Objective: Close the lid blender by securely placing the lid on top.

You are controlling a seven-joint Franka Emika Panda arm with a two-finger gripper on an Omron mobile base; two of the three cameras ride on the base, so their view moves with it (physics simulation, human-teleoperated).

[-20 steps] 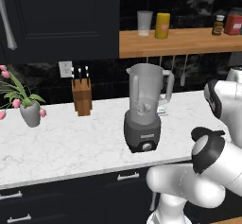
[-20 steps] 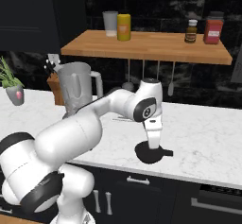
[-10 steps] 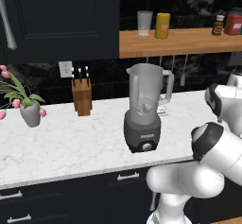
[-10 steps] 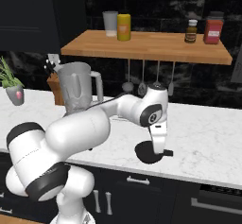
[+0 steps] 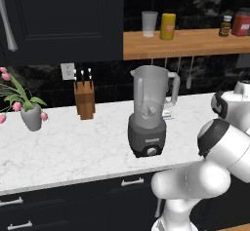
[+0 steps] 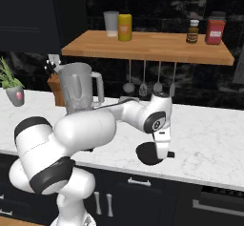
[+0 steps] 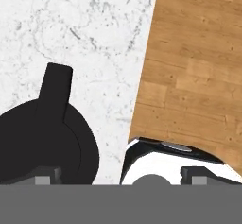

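item: lid (image 6: 148, 154), flat black disc with a tab, lay on the marble counter (image 6: 209, 134) near its front edge, well apart from the blender (image 6: 78, 87).
item: blender, jar mouth uncovered, stood upright on the counter beside the knife block (image 5: 84, 99).
item: gripper (image 6: 165, 149), fingers spread wide and holding nothing, hung just over the lid; in the hand view the lid (image 7: 45, 147) sat off to one side, under one fingertip rather than between both.
note to you: best to centre the jaws over the disc's tab before lowering, then close on the tab so it lifted level.
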